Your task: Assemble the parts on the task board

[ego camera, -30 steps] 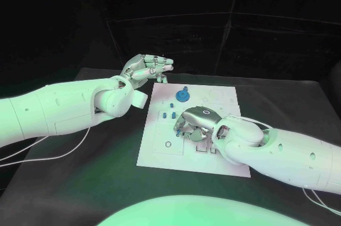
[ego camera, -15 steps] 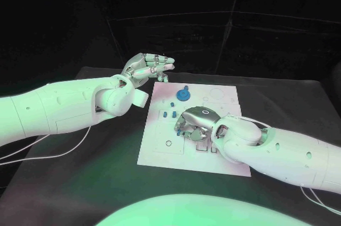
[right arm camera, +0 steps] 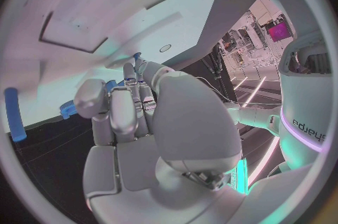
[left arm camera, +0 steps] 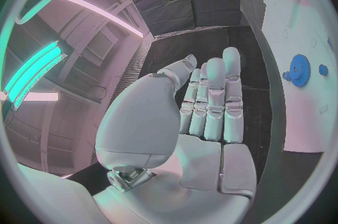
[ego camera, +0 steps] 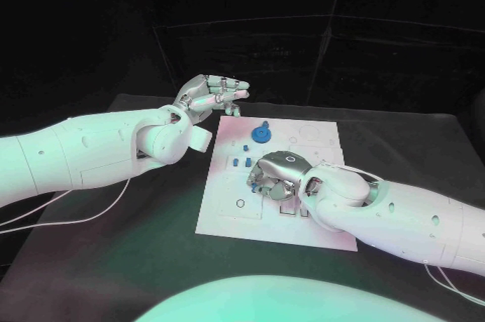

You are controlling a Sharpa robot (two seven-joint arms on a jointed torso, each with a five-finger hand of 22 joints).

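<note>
Since the earlier frames little has moved: the left hand has kept hovering beyond the far left corner of the task board, fingers straight and together, grasping nothing. The right hand stays curled down on the board's middle; whether it grasps a part I cannot tell. A blue gear sits at the far end, small blue pegs left of the right hand.
</note>
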